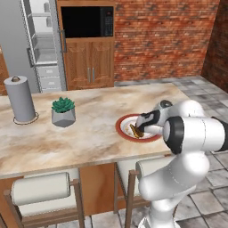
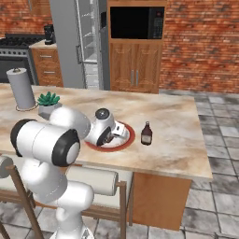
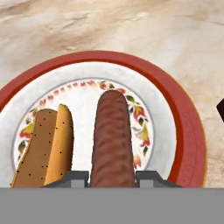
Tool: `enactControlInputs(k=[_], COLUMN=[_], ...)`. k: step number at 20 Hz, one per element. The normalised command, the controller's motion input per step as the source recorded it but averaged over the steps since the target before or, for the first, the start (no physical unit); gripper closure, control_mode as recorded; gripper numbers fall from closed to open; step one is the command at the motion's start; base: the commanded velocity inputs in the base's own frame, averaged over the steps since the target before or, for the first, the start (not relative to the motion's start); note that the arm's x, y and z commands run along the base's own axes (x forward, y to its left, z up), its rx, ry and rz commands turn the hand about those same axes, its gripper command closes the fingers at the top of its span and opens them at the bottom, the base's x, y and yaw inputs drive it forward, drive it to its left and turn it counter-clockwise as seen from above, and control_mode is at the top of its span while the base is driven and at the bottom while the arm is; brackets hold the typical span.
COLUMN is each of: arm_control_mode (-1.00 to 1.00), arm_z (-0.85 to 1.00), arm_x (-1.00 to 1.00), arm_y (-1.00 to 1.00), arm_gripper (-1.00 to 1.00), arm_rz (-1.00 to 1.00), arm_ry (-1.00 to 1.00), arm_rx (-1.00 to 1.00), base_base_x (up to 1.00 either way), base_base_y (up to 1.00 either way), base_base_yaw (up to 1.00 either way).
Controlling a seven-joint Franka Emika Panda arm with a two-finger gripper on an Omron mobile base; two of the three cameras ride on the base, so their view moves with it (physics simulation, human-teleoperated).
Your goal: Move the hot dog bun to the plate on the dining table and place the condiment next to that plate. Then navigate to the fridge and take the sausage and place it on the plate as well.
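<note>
gripper [image 3: 112, 177] pinches the sausage [image 3: 112, 138] over the plate [image 3: 188, 131]. hot dog bun [image 3: 46, 146] lies just beside it. condiment [image 2: 146, 134] stands near the plate.

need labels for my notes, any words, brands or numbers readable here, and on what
None can be read.
condiment: bottle face is dark, any label too small to tell.
plate: a leaf and flower pattern, no lettering.
fridge: no readable display or sign.
</note>
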Motion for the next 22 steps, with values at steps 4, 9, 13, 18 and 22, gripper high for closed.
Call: enactControlInputs(k=[4,9,13,18,22], arm_control_mode=[-1.00,-1.00,-1.00,-1.00,-1.00], arm_z=[-0.35,-0.26,-0.10,0.00,0.09], arm_x=[0.00,0.13,0.23,0.23,0.02], arm_y=[-0.14,0.00,0.01,0.00,0.00], arm_gripper=[1.00,1.00,-1.00,-1.00,-1.00], arm_rz=[0.00,0.00,0.00,0.00,0.00], arm_ry=[-0.01,0.00,0.00,0.00,-0.03], arm_rx=[0.00,0.00,0.00,0.00,0.00], base_base_x=[0.00,0.00,0.00,0.00,0.00], base_base_y=[0.00,0.00,0.00,0.00,0.00], base_base_yaw=[0.00,0.00,0.00,0.00,0.00])
